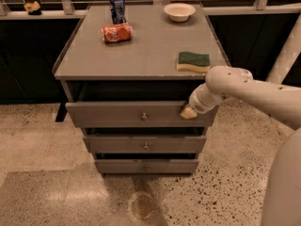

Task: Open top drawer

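The top drawer is the widest grey drawer front, with a small round metal knob at its centre. It stands pulled out from the cabinet, a dark gap showing behind its front. My gripper comes in from the right on a white arm and sits at the right end of the drawer's upper edge, right of the knob. Its tip is at the drawer front.
Two narrower grey drawers sit below. On the cabinet top are a fallen red can, an upright blue can, a white bowl and a green-yellow sponge. Speckled floor lies in front; dark counters flank both sides.
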Controlling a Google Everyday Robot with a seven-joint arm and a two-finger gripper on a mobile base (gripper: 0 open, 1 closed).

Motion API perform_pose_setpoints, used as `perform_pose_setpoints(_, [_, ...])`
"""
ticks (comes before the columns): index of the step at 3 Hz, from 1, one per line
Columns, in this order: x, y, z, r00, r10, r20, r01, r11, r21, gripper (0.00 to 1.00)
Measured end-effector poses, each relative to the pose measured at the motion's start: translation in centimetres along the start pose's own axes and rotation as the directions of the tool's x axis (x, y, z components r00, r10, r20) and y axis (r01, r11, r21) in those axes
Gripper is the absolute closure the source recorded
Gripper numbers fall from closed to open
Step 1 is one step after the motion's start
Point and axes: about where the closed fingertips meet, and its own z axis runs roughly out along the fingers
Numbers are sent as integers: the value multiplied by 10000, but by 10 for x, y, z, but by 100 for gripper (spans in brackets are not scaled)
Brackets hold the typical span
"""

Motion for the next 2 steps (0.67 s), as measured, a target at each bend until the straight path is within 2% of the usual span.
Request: perform_pose_setpoints(2, [6,9,-6,10000,23,49,-23,10000,42,100])
